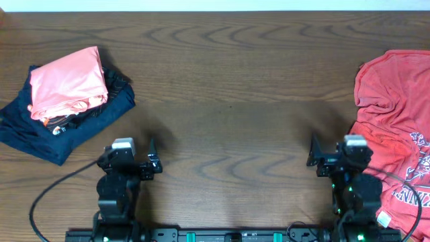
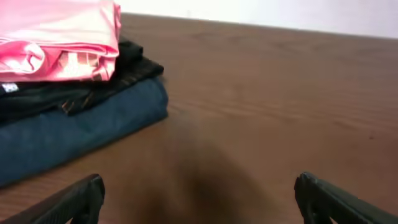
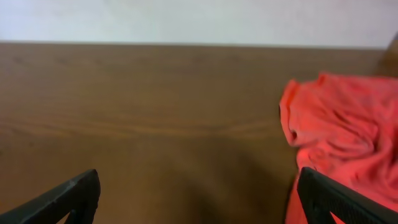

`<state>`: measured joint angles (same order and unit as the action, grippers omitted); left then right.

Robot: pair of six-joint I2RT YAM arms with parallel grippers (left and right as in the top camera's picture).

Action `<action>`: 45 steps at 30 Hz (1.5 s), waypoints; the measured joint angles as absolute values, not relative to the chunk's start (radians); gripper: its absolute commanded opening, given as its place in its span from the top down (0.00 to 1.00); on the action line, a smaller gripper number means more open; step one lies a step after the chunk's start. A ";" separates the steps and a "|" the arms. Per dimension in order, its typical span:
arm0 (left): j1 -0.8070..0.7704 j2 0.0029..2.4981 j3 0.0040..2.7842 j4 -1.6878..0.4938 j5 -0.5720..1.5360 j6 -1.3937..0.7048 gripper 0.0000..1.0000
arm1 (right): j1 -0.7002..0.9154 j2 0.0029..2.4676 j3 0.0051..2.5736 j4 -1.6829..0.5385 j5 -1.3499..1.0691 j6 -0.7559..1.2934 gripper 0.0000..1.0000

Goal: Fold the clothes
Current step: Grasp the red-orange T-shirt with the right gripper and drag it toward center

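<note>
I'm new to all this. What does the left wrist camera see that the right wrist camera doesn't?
Only the left wrist view shows a folded stack: a salmon-pink folded garment lying on top of a dark navy garment.

Only the right wrist view shows the orange-red T-shirt, lying rumpled and unfolded at the right side of the picture.

Both show the wooden table running back to a pale wall. Each also shows its own dark fingers spread wide in the bottom corners, so the left gripper and the right gripper are open and hold nothing.

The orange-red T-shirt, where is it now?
The T-shirt lies crumpled at the right edge of the table in the overhead view, beside the right gripper.
</note>
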<state>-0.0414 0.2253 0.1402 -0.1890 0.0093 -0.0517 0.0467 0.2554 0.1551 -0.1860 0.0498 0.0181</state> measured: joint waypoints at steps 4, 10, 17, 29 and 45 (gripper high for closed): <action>-0.041 0.383 0.273 -0.257 0.007 -0.063 0.02 | 0.047 0.439 0.281 -0.273 0.080 0.035 0.01; -0.041 0.636 0.503 -0.442 0.023 -0.079 0.02 | 0.011 0.751 0.513 -0.490 0.103 0.053 0.01; -0.041 0.826 0.684 -0.622 0.064 -0.079 0.02 | -0.022 0.999 0.686 -0.587 0.087 0.060 0.01; -0.041 0.879 0.692 -0.632 0.076 -0.081 0.02 | -0.222 1.284 0.693 -0.669 0.341 0.265 0.01; -0.041 0.879 0.693 -0.632 0.076 -0.081 0.02 | -0.261 1.593 0.725 -0.474 0.276 0.303 0.99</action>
